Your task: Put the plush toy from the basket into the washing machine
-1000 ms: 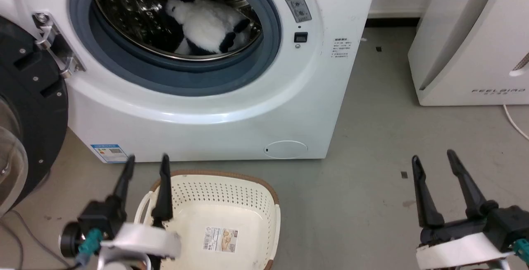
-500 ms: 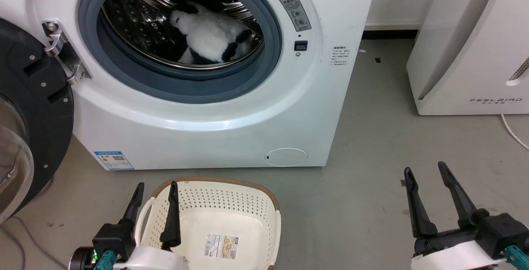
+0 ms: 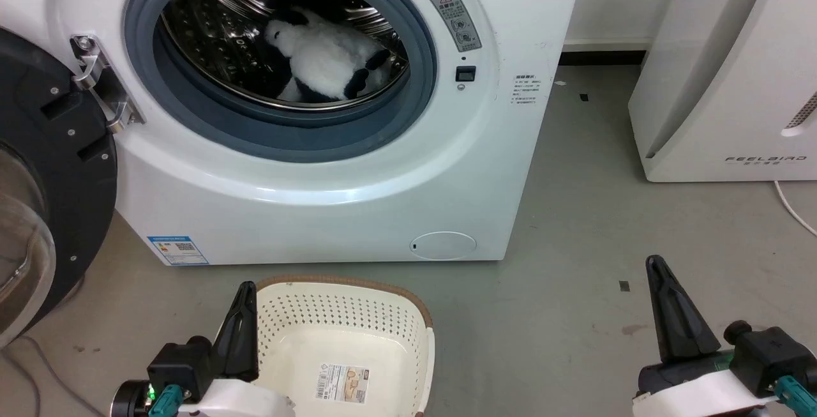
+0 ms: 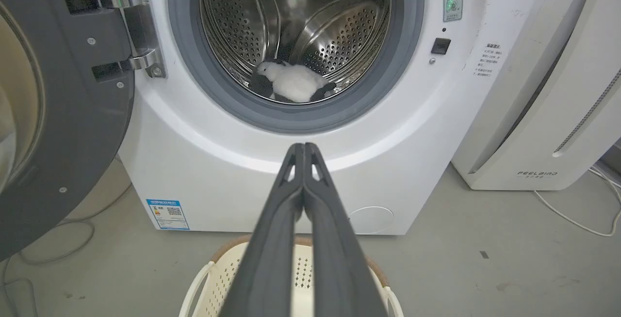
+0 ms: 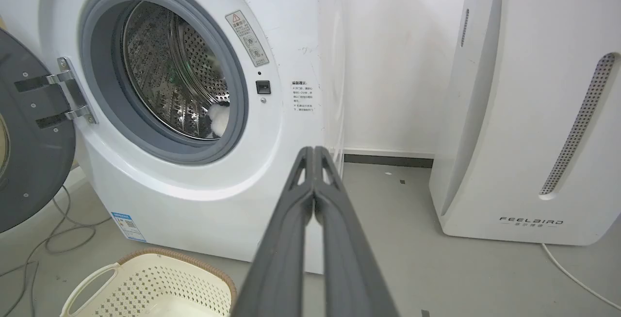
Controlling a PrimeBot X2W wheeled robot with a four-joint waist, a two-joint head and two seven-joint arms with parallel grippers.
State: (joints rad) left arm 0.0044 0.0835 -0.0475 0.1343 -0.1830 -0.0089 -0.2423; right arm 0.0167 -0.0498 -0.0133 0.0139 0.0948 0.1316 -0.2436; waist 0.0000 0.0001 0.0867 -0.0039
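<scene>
At 7 o'clock in the head view, the left gripper (image 3: 243,299) has its two fingers pressed together and grips nothing. The right gripper (image 3: 660,276), at 5 o'clock, is the same. The basket (image 3: 408,299) stands at 6 o'clock. Farther, toward 11 o'clock, the plush toy (image 3: 325,62) lies inside the washing machine (image 3: 319,212), whose door (image 3: 57,168) hangs open at 9 o'clock.
</scene>
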